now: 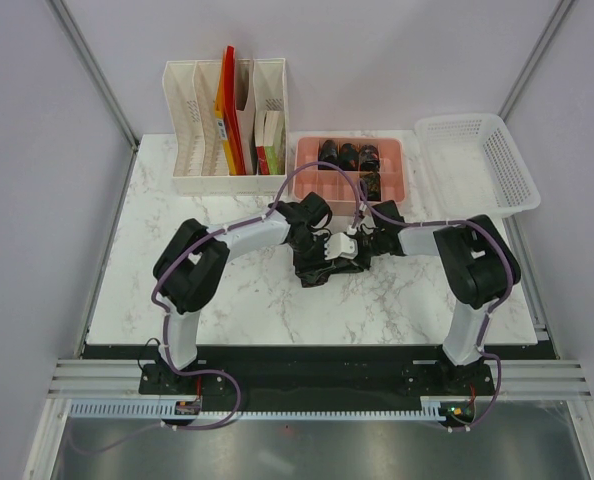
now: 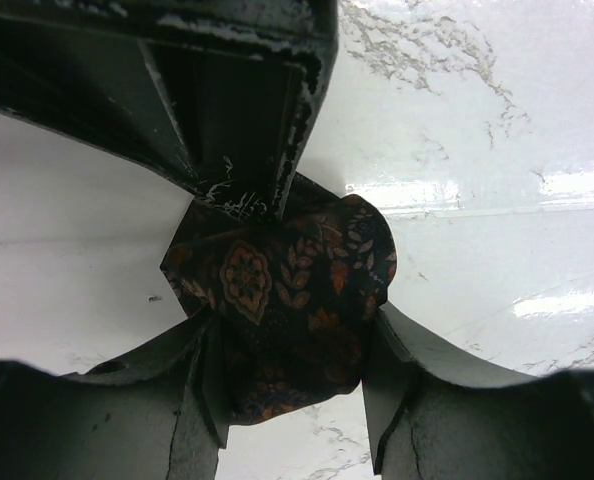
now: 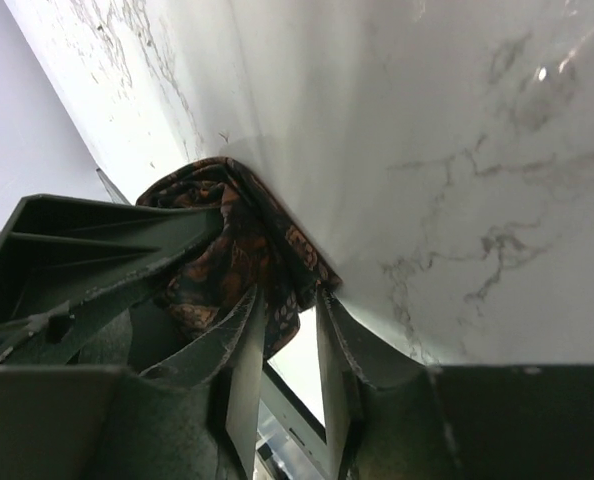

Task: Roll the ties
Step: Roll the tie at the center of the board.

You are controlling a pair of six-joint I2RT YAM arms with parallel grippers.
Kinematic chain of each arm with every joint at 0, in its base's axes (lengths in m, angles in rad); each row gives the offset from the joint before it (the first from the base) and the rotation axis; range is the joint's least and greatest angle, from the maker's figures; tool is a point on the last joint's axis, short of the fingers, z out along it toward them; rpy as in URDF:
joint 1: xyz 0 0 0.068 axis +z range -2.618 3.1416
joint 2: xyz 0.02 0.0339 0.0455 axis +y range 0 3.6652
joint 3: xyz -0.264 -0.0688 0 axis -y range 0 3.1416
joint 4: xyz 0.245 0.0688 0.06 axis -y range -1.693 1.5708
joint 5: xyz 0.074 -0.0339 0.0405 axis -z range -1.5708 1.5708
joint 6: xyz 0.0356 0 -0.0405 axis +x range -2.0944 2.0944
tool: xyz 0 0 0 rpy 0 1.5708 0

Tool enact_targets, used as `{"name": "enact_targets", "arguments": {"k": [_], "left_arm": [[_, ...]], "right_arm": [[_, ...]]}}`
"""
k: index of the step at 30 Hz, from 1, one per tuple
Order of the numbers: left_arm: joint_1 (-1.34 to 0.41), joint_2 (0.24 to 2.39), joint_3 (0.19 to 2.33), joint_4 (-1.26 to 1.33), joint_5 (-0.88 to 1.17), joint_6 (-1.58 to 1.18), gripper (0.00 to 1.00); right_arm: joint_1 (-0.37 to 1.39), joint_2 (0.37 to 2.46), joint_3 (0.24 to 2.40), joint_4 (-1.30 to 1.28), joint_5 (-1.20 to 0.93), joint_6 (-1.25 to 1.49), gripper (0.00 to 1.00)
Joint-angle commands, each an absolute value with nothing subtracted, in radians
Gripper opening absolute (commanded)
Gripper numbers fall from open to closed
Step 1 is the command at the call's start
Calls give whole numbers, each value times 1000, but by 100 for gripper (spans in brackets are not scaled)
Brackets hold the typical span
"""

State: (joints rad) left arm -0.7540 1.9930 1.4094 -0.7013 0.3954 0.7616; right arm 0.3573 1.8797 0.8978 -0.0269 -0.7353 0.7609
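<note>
A dark tie [image 1: 312, 268] with a reddish leaf pattern lies bunched on the marble table [image 1: 227, 300], where both arms meet. My left gripper [image 2: 295, 322] is shut on the tie [image 2: 287, 290], whose rolled bundle fills the gap between both fingers. My right gripper [image 3: 289, 295] is open, its fingers a narrow gap apart. A fold of the tie [image 3: 232, 250] hangs against its left finger. In the top view the left gripper [image 1: 315, 240] and right gripper [image 1: 362, 245] come at the bundle from opposite sides.
A pink tray [image 1: 302, 160] behind the arms holds several rolled ties [image 1: 349, 155]. A white basket [image 1: 522, 180] stands at the back right. At the back left a white file organizer [image 1: 192, 120] holds folders. The right gripper's finger [image 2: 247, 110] crosses the left wrist view.
</note>
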Motion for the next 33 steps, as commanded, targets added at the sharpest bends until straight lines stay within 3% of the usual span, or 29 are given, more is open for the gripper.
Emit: {"name": "enact_targets", "arguments": {"k": [1,4,8,26,33], "left_arm": [[-752,2088,1381,-759,374,815,29],[-750,2089,1384,-764,379,816,29],[-744,2092,1390,-768,383,818,29],[-732,2095,1396,-779,402,828,29],[-732,2083,1388,-782,405,838,29]], "right_arm": [[354,1830,890,-29,-776,750,36],[354,1819,881,-8,-788,778,46],[356,1806,868,43,-801,804,52],[368,1764,830,134,-839,853,53],[406,1854,867,101,-773,795,45]]}}
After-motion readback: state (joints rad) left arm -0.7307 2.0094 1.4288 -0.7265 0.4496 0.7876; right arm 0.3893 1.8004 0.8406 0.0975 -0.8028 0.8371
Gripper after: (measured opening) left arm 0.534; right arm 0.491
